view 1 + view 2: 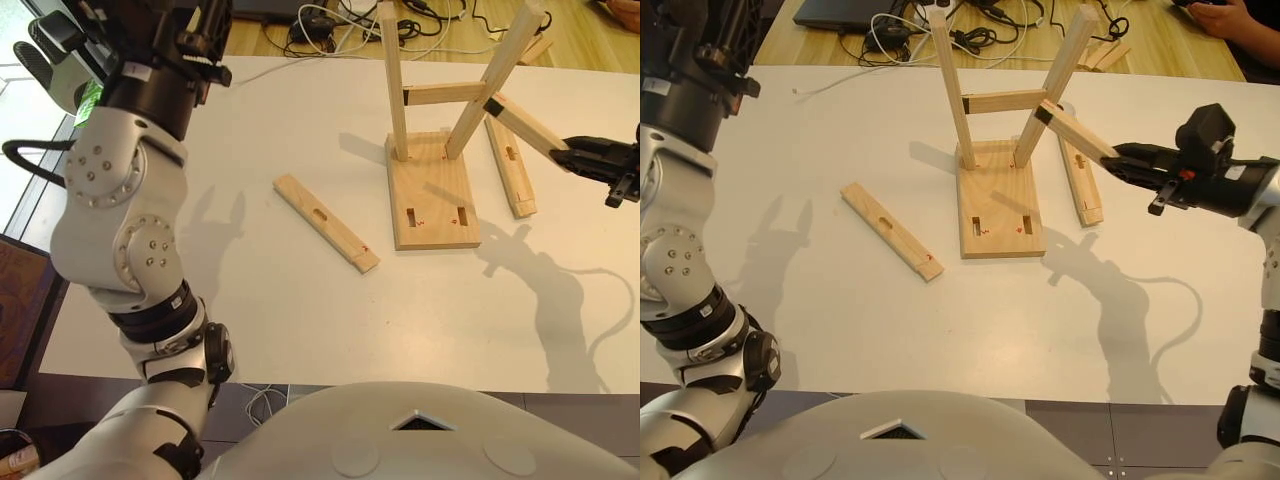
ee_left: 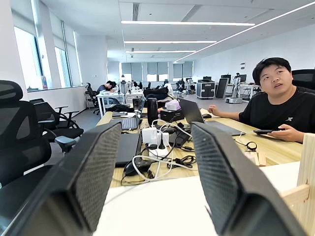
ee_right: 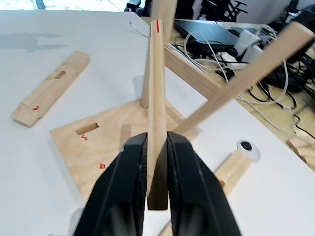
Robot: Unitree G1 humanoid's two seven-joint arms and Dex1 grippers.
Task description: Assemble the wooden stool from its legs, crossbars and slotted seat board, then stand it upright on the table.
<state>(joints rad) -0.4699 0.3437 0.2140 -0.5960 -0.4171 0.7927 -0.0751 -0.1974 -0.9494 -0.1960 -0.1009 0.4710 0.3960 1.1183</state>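
The right gripper point(image 1: 1137, 162) is clamped narrow on the near end of a crossbar point(image 1: 1076, 131), its black fingers point(image 3: 125, 191) pressing the wood from both sides. From that grip the crossbar rises slantwise away from the gripper, its dark-marked free end in the air, clear of the tilted leg point(image 1: 1058, 85).

Just beyond the tilted leg stands the upright leg point(image 1: 951, 95), and a second crossbar point(image 1: 1002, 101) bridges the two. Both legs rise from the seat board point(image 1: 1000, 195), which lies flat on the table point(image 1: 840, 320) ahead of and below the gripper. The board's two slots point(image 3: 89, 129) on the robot's side are open.

Directly under the held crossbar, near the fingertips, a loose slotted piece point(image 1: 1081, 185) lies flat beside the board. Another loose piece point(image 1: 890, 230) lies on the board's far side from this gripper, well apart from it.

The left gripper point(image 2: 156, 130) is held high, well apart from all the wood. Its fingers are partly open with nothing between them, pointing toward a desk point(image 2: 231, 142) of cables beyond the table.
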